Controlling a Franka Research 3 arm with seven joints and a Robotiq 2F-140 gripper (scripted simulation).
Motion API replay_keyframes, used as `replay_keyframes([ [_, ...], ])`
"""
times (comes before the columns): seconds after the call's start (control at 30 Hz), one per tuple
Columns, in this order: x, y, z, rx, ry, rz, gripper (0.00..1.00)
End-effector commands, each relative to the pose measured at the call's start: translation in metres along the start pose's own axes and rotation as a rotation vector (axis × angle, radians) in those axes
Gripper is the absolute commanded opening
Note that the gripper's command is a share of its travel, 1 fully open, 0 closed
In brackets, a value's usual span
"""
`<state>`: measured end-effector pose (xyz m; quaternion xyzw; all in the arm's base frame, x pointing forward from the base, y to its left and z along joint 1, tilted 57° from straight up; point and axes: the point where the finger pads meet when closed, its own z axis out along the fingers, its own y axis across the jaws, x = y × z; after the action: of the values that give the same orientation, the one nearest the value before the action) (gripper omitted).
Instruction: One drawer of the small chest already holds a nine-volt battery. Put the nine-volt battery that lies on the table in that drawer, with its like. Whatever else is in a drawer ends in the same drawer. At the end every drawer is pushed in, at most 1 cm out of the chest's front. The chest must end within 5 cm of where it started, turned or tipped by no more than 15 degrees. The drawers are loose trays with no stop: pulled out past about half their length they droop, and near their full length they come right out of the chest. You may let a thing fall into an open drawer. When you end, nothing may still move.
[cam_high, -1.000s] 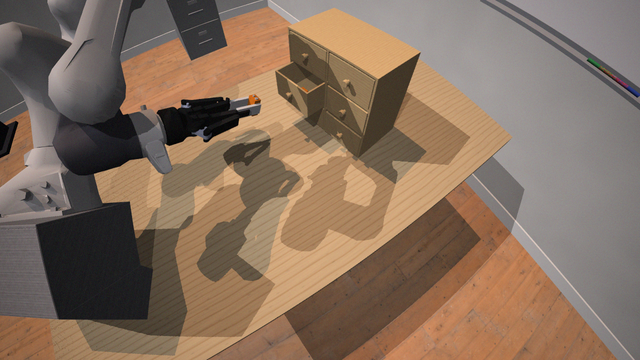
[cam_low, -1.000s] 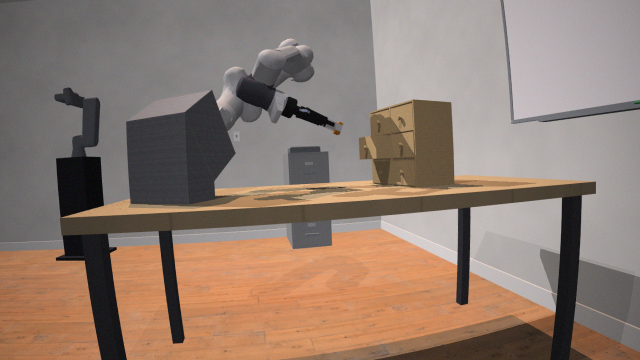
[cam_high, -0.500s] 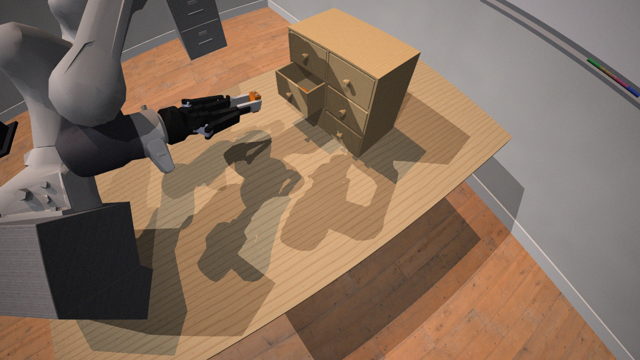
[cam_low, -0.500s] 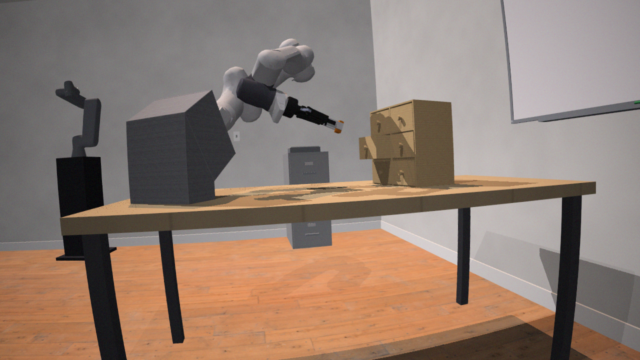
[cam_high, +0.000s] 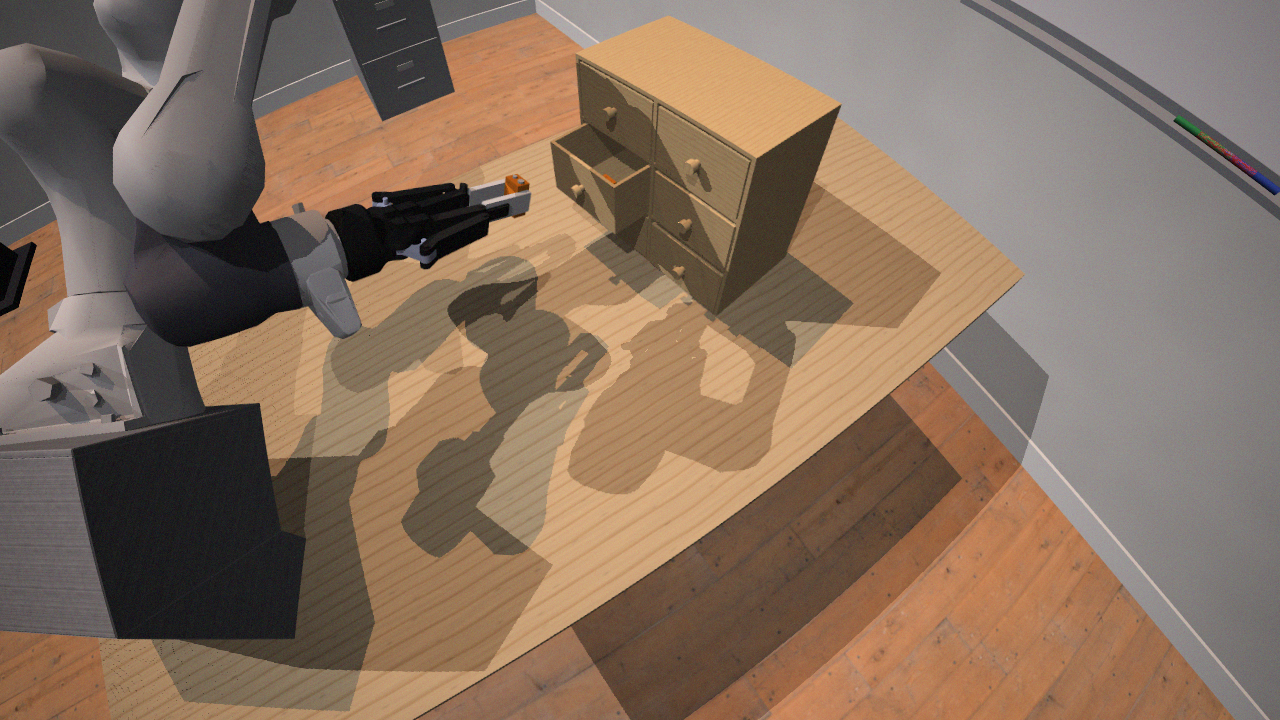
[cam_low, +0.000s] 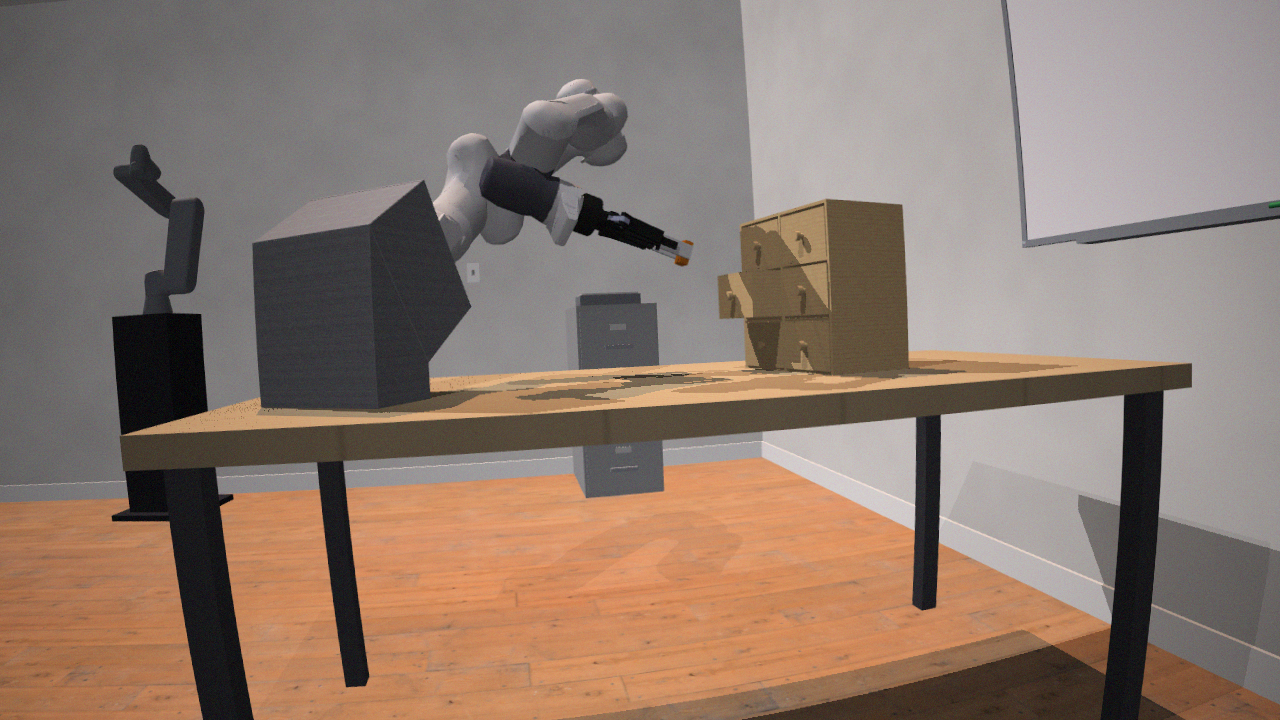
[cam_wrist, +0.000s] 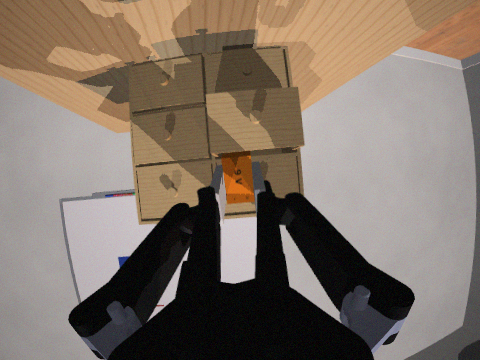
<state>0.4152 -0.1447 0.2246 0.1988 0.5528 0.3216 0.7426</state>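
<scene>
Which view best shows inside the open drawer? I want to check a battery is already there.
The top view: it looks down into the open drawer, where an orange bit shows near the front. The exterior view shows only its front sticking out. The wrist view shows just the front face.

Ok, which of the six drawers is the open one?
The middle drawer of the chest's left column, as the top view shows it. It alone juts from the front; the other five sit flush. Something orange shows inside.
</scene>
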Motion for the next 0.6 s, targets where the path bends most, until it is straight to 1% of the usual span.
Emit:
replay_keyframes([
  [0.0, -0.002, -0.003, 0.006, 0.007, 0.002, 0.006, 0.14],
  [0.1, -0.003, -0.003, 0.008, 0.007, 0.002, 0.006, 0.14],
  [0.23, -0.006, -0.003, 0.017, 0.007, 0.002, 0.006, 0.14],
  [0.57, -0.018, -0.004, 0.049, 0.007, 0.002, 0.006, 0.14],
])
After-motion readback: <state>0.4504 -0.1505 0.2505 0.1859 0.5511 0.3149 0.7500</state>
